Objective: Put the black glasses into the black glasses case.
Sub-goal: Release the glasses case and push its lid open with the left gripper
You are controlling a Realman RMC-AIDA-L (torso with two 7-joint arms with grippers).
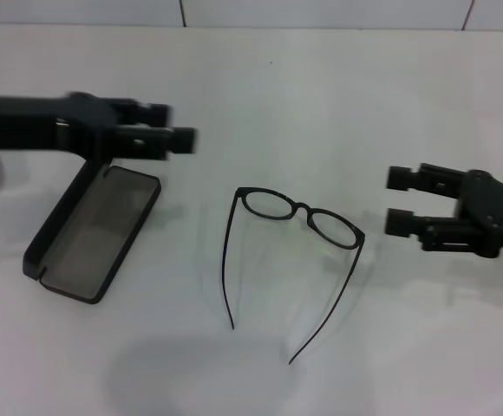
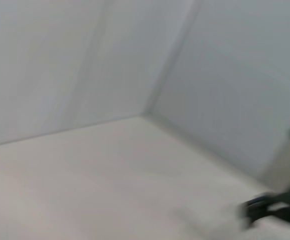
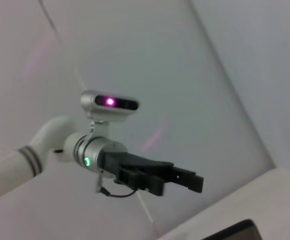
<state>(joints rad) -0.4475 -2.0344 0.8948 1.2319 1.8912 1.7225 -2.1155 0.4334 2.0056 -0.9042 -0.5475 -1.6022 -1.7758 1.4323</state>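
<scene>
Case: black glasses case lies open, lid up.
Glasses: black glasses unfolded, beside case.
Left gripper: above case, fingers parted, empty.
Right gripper: beside glasses, fingers spread, empty.

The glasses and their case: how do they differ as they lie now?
The black glasses are a thin open frame with temple arms unfolded; the black glasses case is a solid oblong shell, lid open. The glasses lie mid-table; the case lies under the left gripper. Both are black and rest untouched on the table.
</scene>
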